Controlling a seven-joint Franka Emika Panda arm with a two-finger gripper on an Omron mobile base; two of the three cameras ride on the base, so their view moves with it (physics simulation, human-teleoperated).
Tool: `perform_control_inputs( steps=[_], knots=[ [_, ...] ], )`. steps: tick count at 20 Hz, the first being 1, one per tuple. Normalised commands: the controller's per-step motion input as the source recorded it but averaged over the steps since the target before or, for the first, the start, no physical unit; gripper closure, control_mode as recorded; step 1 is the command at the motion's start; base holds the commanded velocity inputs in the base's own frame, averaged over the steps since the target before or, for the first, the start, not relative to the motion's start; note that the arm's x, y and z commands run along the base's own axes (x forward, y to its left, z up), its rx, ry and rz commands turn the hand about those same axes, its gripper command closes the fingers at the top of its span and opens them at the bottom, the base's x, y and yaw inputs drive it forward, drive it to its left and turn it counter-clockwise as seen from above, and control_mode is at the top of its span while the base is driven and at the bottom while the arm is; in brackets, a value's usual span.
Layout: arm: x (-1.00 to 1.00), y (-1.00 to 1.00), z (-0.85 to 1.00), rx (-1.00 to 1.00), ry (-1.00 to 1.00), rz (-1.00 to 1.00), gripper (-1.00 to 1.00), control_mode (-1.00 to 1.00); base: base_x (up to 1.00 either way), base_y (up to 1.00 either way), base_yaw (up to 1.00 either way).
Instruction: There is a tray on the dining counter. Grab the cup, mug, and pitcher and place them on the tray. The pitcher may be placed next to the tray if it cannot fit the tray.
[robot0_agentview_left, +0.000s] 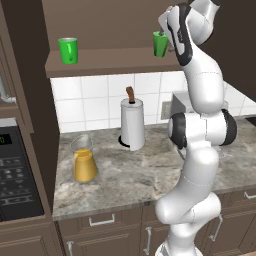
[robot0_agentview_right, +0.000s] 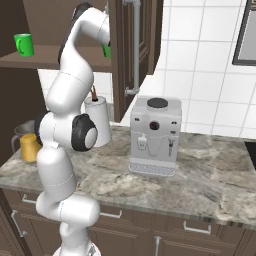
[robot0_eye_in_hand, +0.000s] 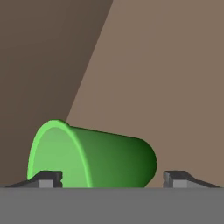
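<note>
Reaching high to the brown wall shelf (robot0_agentview_left: 100, 62), with the gripper (robot0_eye_in_hand: 113, 177) brought level with the green cup (robot0_eye_in_hand: 94, 159). Jaws spread wide, one dark fingertip (robot0_eye_in_hand: 48, 178) off the cup's rim end and the other off its narrower base end, the tumbler lying between them lengthwise in the hand view. No contact visible between either tip and the cup; nothing held. Beyond the jaws, plain brown shelf backing in two shades.

Seen from the left base view, cup (robot0_agentview_left: 160, 44) upright at the shelf's end, just in front of the hand, partly hidden by the white wrist. Seen from the right base view, only a sliver of cup (robot0_agentview_right: 106, 50) peeking past the forearm.

Farther along the same shelf, well to the side of the jaws, the bright green mug (robot0_agentview_left: 68, 50) standing upright, untouched; also visible at the shelf's far end in the right base view (robot0_agentview_right: 23, 44).

Far below the jaws, on the stone worktop (robot0_agentview_left: 145, 175) backed by white tiles, the glass pitcher (robot0_agentview_left: 84, 159) with its amber lower body, upright and well apart from the gripper. Nearly straight beneath the jaws, a white paper-towel roll (robot0_agentview_left: 132, 123) on its holder. Off to the other side below, a white coffee machine (robot0_agentview_right: 155, 135) on the same worktop.
</note>
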Motion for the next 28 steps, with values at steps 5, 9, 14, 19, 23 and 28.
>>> perform_control_inputs(
  steps=[5,9,14,19,23,28],
  knots=[
    [0.0,0.0,0.0,0.0,0.0,0.0,1.0,-1.0,0.0,0.0,0.0],
    [0.0,0.0,0.0,0.0,0.0,0.0,1.0,-1.0,0.0,0.0,0.0],
    [0.0,0.0,0.0,0.0,0.0,0.0,1.0,-1.0,0.0,0.0,0.0],
    [-0.07,0.0,-0.02,0.0,-0.17,-0.03,1.0,-1.0,0.0,0.0,0.0],
    [-0.26,0.0,-0.16,0.03,-0.26,-0.06,1.0,-1.0,0.0,0.0,0.0],
    [-0.66,0.0,-0.15,0.01,-0.13,-0.03,1.0,-1.0,0.0,0.0,0.0]
  ],
)
